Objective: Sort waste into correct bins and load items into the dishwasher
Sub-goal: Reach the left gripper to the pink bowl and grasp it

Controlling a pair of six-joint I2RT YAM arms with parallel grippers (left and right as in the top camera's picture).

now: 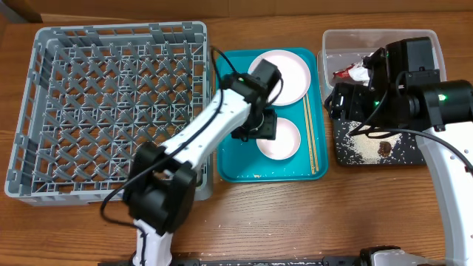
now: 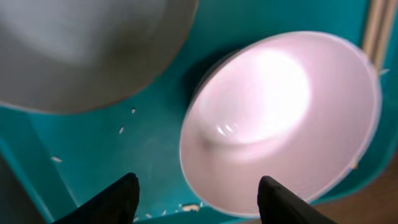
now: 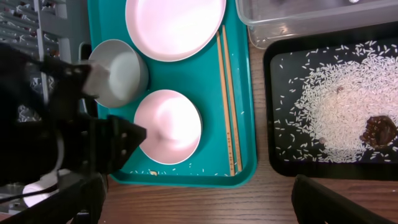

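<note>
The pink bowl (image 3: 168, 126) sits upright, mouth up, in the near half of the teal tray (image 3: 245, 124), a little right of its middle. Just far-left of it is the grey-green bowl (image 3: 118, 71), with only a thin strip of tray showing between the rims. To its right a wider bare strip runs up to the two chopsticks (image 3: 227, 99), which lie side by side with their long axis near to far along the tray's right rim. On the near side a narrow band with a few rice grains (image 2: 121, 129) separates the bowl from the tray's edge. The pink plate (image 3: 175, 25) fills the far end. The left gripper (image 2: 199, 193) hangs over the bowl's left rim, jaws apart and holding nothing. The right gripper (image 3: 193, 186) is spread wide and empty above the table. The dish rack (image 1: 44, 111) stands left of the tray, with the black tray (image 3: 270, 93) of rice and the clear tub (image 3: 298, 22) to its right.
</note>
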